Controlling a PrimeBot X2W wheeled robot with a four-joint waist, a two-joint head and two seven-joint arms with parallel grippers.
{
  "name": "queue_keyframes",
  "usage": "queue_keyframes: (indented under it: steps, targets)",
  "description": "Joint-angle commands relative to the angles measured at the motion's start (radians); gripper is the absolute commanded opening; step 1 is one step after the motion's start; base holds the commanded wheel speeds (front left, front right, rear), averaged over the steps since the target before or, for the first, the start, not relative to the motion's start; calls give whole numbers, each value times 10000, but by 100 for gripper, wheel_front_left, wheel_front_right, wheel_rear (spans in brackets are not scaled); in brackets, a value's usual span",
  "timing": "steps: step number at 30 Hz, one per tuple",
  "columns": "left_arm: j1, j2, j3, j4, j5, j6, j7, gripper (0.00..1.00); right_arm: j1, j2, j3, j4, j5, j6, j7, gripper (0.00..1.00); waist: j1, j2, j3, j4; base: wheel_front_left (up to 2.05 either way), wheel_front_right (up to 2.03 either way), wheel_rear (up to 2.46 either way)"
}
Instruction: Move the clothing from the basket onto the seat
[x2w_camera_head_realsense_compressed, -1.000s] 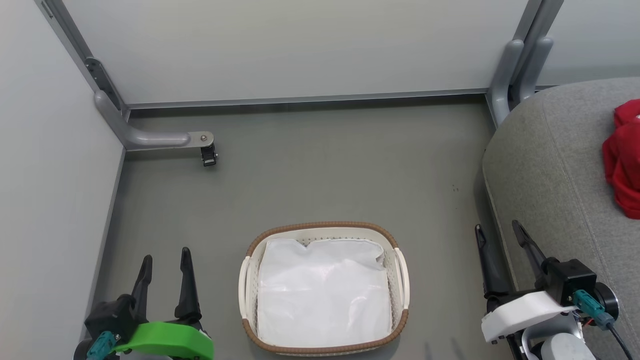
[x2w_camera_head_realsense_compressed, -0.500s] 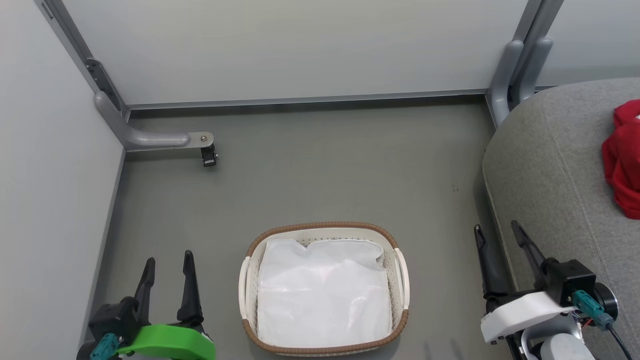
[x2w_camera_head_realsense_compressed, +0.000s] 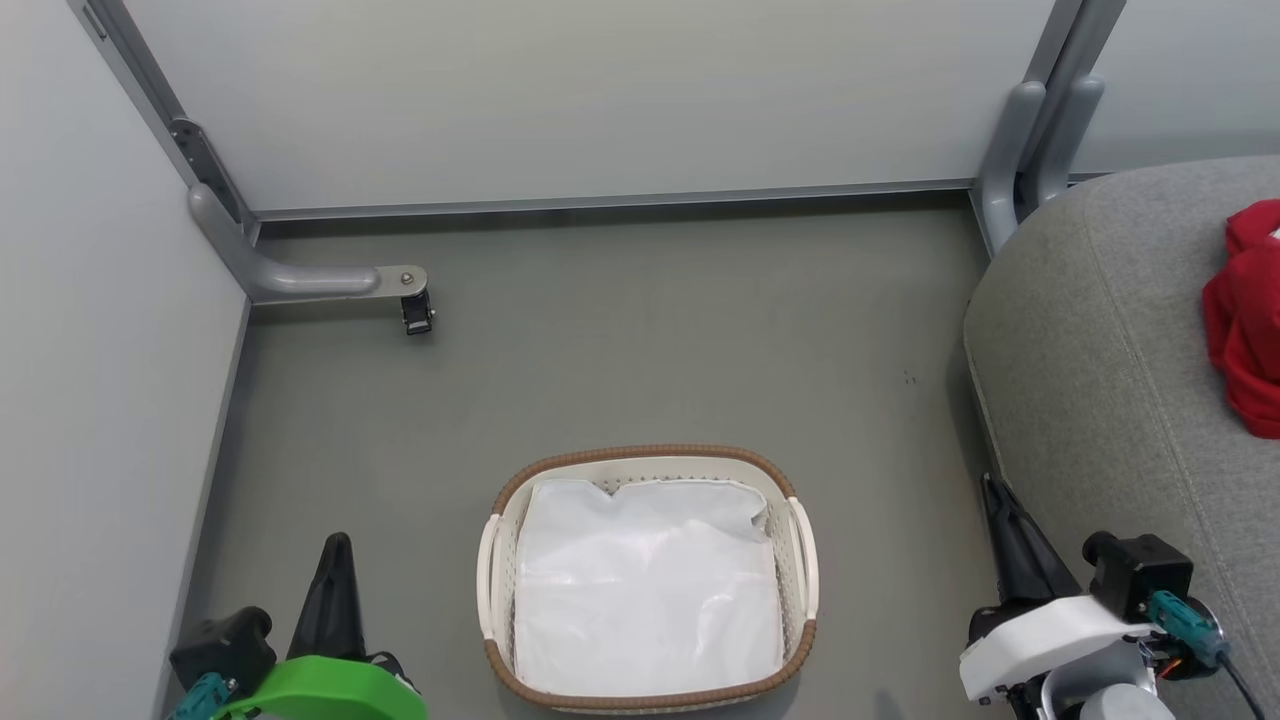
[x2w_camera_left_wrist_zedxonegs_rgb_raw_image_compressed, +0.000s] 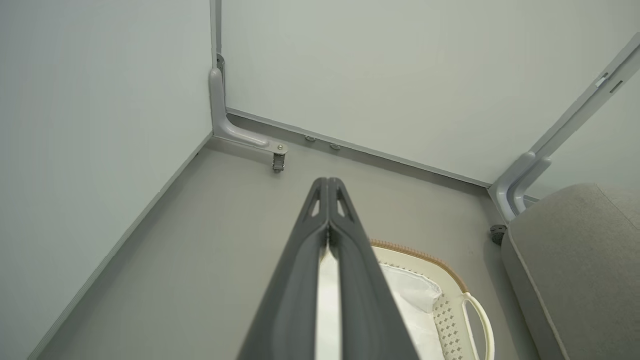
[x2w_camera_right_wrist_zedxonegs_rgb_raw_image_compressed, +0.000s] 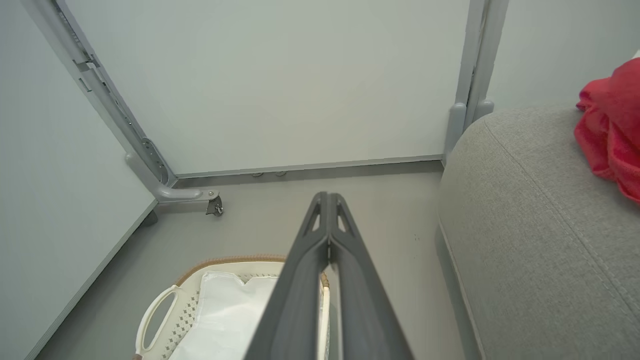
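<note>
The cream basket (x2w_camera_head_realsense_compressed: 648, 459) with a brown rim sits on the floor at the bottom centre, holding just a white liner sheet (x2w_camera_head_realsense_compressed: 645, 585). Red clothing (x2w_camera_head_realsense_compressed: 1245, 320) lies on the grey seat (x2w_camera_head_realsense_compressed: 1100, 330) at the right edge. My left gripper (x2w_camera_head_realsense_compressed: 336, 545) is shut and empty, low at the left of the basket. My right gripper (x2w_camera_head_realsense_compressed: 993, 490) is shut and empty too, between the basket and the seat's front edge. In the left wrist view the closed left gripper (x2w_camera_left_wrist_zedxonegs_rgb_raw_image_compressed: 327, 181) points at the floor beyond the basket (x2w_camera_left_wrist_zedxonegs_rgb_raw_image_compressed: 477, 310). The right wrist view has the right gripper (x2w_camera_right_wrist_zedxonegs_rgb_raw_image_compressed: 327, 196), the seat (x2w_camera_right_wrist_zedxonegs_rgb_raw_image_compressed: 530, 225) and the clothing (x2w_camera_right_wrist_zedxonegs_rgb_raw_image_compressed: 607, 135).
Pale partition walls (x2w_camera_head_realsense_compressed: 580, 90) close the space at the back and left. A grey metal foot with a caster (x2w_camera_head_realsense_compressed: 415, 308) juts from the back left corner, and a grey post (x2w_camera_head_realsense_compressed: 1030, 140) stands by the seat's back corner. Grey floor (x2w_camera_head_realsense_compressed: 640, 340) lies beyond the basket.
Both grippers have closed from open to shut with nothing in them, and both have dropped slightly lower in the head view. The basket and the clothing have not moved.
</note>
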Motion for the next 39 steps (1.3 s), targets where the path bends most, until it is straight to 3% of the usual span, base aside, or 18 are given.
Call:
queue_keyframes:
  steps: [1,20,39]
  targets:
    - [-100,-13,113,-138,-384,-65,89,0,-103,-60,-46,-133,504,-1,87,0,0,0,-10,-7,0,0,0]
    - [-379,-59,617,-259,-3222,-273,938,0,-285,-202,-233,-74,3977,-3,831,0,0,0,-126,-94,0,0,0]
    - [-601,-91,1024,-348,-5503,-429,1627,0,-416,-271,-436,-38,6703,-5,1472,0,0,0,-240,-179,0,0,0]
